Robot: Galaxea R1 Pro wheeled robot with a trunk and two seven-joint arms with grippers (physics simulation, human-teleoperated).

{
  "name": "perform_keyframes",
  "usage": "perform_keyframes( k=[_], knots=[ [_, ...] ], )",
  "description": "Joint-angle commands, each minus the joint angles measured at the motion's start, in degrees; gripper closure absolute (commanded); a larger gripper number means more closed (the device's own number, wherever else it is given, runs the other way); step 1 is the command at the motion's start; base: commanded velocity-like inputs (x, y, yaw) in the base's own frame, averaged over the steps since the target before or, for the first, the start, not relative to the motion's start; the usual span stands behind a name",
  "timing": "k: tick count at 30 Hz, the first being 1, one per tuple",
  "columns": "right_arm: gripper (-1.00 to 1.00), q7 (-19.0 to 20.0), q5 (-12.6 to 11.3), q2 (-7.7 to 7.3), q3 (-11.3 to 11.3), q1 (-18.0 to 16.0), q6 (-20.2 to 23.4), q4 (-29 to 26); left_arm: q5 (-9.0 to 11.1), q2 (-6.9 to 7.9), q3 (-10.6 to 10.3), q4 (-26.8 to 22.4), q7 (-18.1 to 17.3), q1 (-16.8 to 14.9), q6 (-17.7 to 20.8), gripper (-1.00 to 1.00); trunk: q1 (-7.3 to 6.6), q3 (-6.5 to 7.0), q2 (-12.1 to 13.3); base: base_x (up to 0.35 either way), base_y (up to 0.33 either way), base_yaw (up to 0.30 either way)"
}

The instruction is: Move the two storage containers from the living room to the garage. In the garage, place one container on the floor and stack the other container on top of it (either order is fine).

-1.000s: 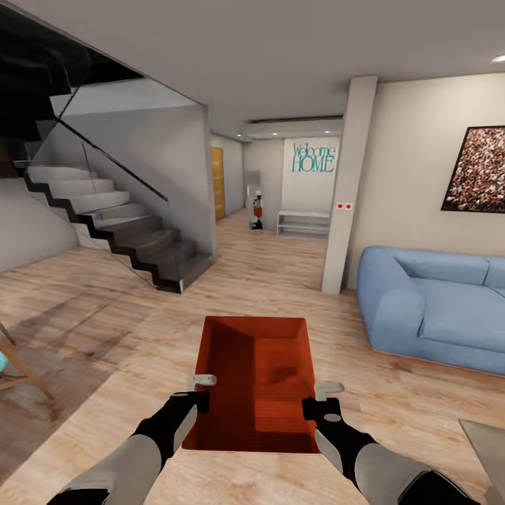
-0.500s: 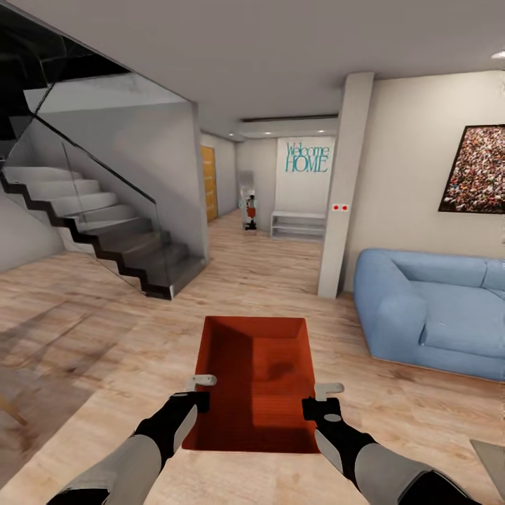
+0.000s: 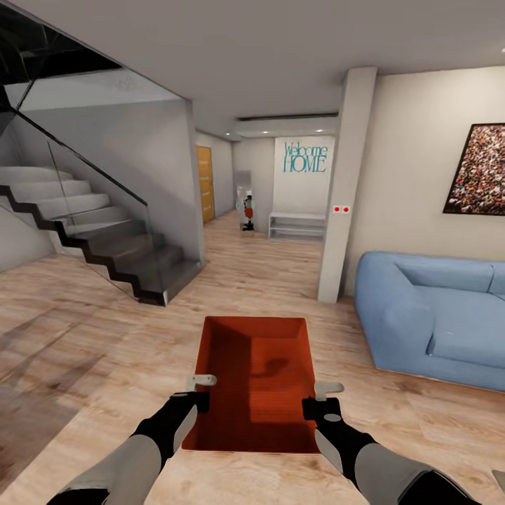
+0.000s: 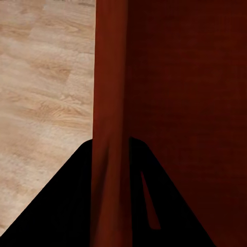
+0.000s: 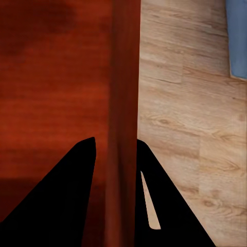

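Both the left gripper (image 3: 198,394) and right gripper (image 3: 317,400) are holding the side walls of one bin (image 3: 256,379) at lower centre, over the living room's wood floor (image 3: 280,280), so the garage and stacking remain ahead.

Bright even indoor light, soft floor shadows, sharp render, wide-angle stretch at edges

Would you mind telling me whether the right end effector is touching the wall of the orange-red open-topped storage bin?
Touching. In the right wrist view, the right end effector straddles the orange-red open-topped storage bin, its dark right finger against the outer face of the thin wall, with a gap between the left finger and the inner face.
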Motion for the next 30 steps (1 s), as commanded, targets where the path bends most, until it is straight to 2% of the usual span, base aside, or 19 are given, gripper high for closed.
perform_keyframes(
  k=[1, 30],
  knots=[
    [1.0, -4.42, 0.24, 0.04, -0.28, -0.07, -0.92, -0.91, -0.64, -0.36, 1.19, 0.09, 0.28, 0.0, 0.43, 1.0, 0.05, -0.12, -0.1, 0.323, 0.0, 0.0],
    [1.0, -4.42, 0.24, 0.03, -0.28, -0.07, -0.97, -0.91, -0.65, -0.34, 1.19, 0.07, 0.25, 0.0, 0.43, 1.0, 0.05, -0.12, -0.1, 0.323, 0.0, 0.0]
  ],
)
